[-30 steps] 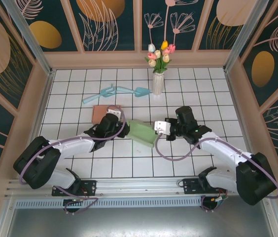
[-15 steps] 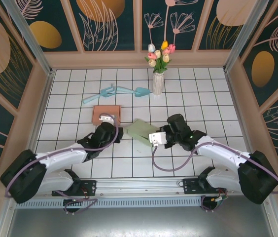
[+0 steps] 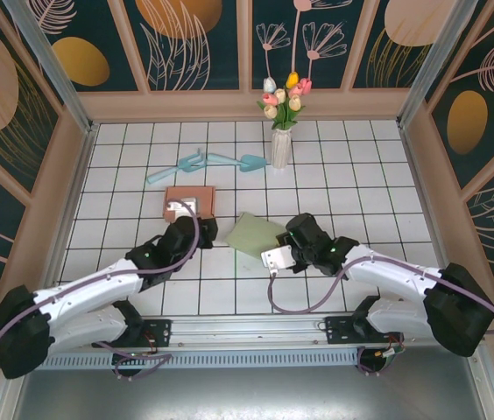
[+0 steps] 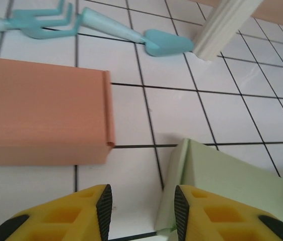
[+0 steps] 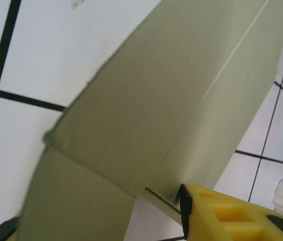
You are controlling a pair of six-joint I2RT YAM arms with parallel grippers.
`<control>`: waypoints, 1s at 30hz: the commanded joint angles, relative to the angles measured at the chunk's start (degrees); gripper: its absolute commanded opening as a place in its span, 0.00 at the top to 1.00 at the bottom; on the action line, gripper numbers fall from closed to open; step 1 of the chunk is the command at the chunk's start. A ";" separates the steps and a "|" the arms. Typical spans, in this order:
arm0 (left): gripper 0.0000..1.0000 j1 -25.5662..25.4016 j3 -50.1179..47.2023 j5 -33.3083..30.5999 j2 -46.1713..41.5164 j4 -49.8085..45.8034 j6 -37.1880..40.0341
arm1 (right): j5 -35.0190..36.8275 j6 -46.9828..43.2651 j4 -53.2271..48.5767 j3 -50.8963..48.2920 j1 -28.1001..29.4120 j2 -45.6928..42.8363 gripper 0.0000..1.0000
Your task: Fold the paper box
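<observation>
green box (image 3: pixel 254 233) lay flat, askew to tiles, long axis unclear | orange box (image 3: pixel 189 200) sat beside it, far-left | left tool (image 4: pixel 142 201) gaped, empty | right tool (image 3: pixel 267 252) had jaws apart astride green box

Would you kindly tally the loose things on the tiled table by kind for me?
Boxes: 2, the green box and the orange box
Blue garden implements: 2, the fork and the trowel
Vase of flowers: 1
Total: 5
</observation>
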 commanded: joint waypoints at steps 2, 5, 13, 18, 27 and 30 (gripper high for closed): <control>0.58 -3.52 5.10 -2.36 7.28 1.09 -0.53 | 4.24 -1.00 -6.97 2.03 0.86 -2.72 0.51; 0.57 -4.47 8.55 -2.78 14.03 1.41 0.19 | 6.69 -0.91 -9.37 1.96 1.29 -3.95 0.47; 0.56 -5.41 9.19 -4.56 24.22 4.50 -0.06 | 8.08 6.53 -11.16 4.77 2.18 -10.99 0.43; 0.56 -5.35 5.78 -4.41 24.68 7.87 -1.34 | 7.80 25.44 -6.94 11.10 2.94 -17.88 0.48; 0.54 -5.40 2.08 -4.15 24.94 12.54 -4.27 | 20.31 88.34 -1.13 9.31 3.41 -11.76 0.47; 0.53 -5.40 1.17 -4.02 25.11 13.27 -5.01 | 21.42 97.52 4.87 3.91 3.43 -7.83 0.46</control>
